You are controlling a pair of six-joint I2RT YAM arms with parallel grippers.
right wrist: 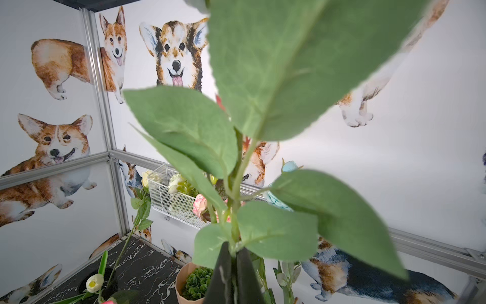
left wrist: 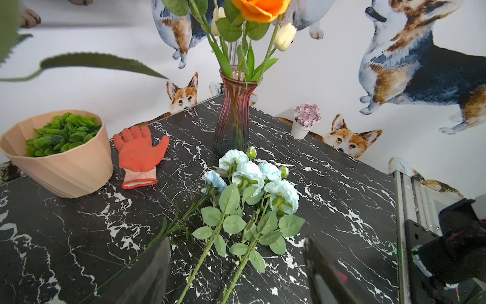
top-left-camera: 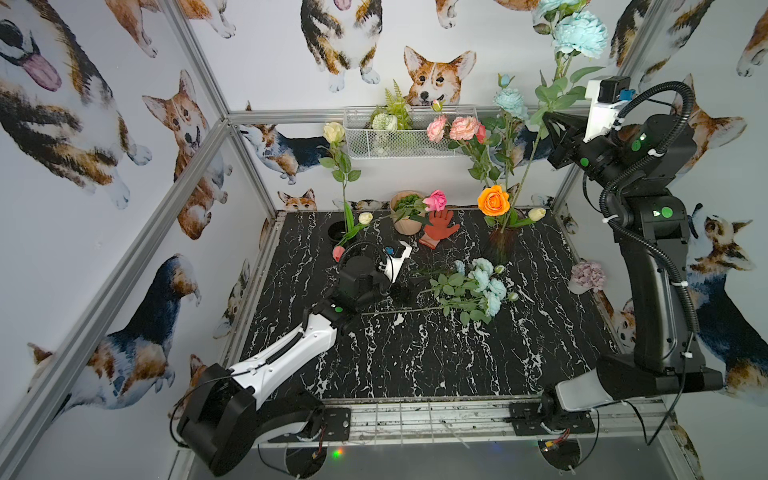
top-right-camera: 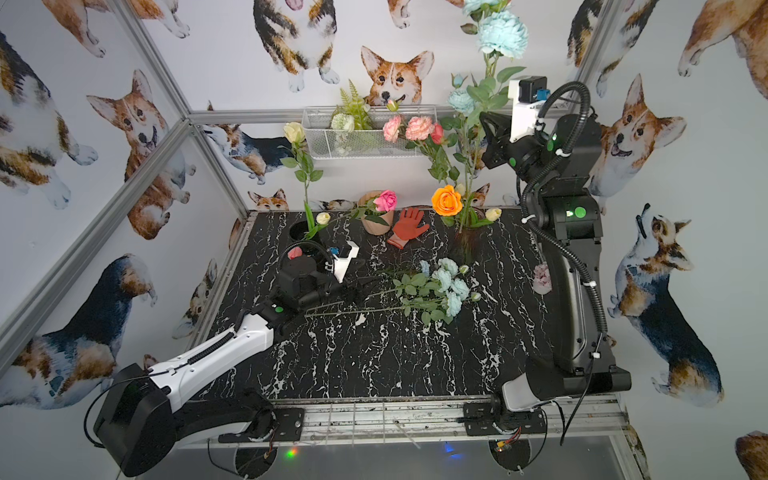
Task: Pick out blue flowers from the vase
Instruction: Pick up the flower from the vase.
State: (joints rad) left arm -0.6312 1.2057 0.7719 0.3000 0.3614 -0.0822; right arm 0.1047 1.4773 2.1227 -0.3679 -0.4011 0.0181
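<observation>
Pinching the thin green stem of a tall blue flower (top-left-camera: pixel 582 34) between pressed-together fingers, the right gripper (right wrist: pixel 232 251) hung high above the vase (top-left-camera: pixel 498 246) and a little to its right in both top views. The big aqua bloom stood far above the vase, and the stem slanted down toward the vase mouth. Whether its lower end sat inside the neck or just over it could not be told. In the right wrist view, broad green leaves crowded the space just past the fingertips. A smaller aqua bloom (top-left-camera: pixel 510 102) with a bud rose above the vase beside that stem; it was unclear whether it belonged to the same spray. An orange rose (top-left-camera: pixel 493 200), pink blooms (top-left-camera: pixel 463 126) and a cream tulip (top-left-camera: pixel 536 214) rose from the vase as well. Just in front of the vase, a bunch of blue flowers (top-left-camera: pixel 484 286) lay flat on the black marble table (top-left-camera: pixel 415 357), with stems pointing to the vase's left. The left gripper (left wrist: pixel 236 240) sat low at those stem ends, its fingers spread wide. Two stems ran between the fingers, and neither was gripped. A red glove (top-left-camera: pixel 440 229) lay near the vase, on its left.
</observation>
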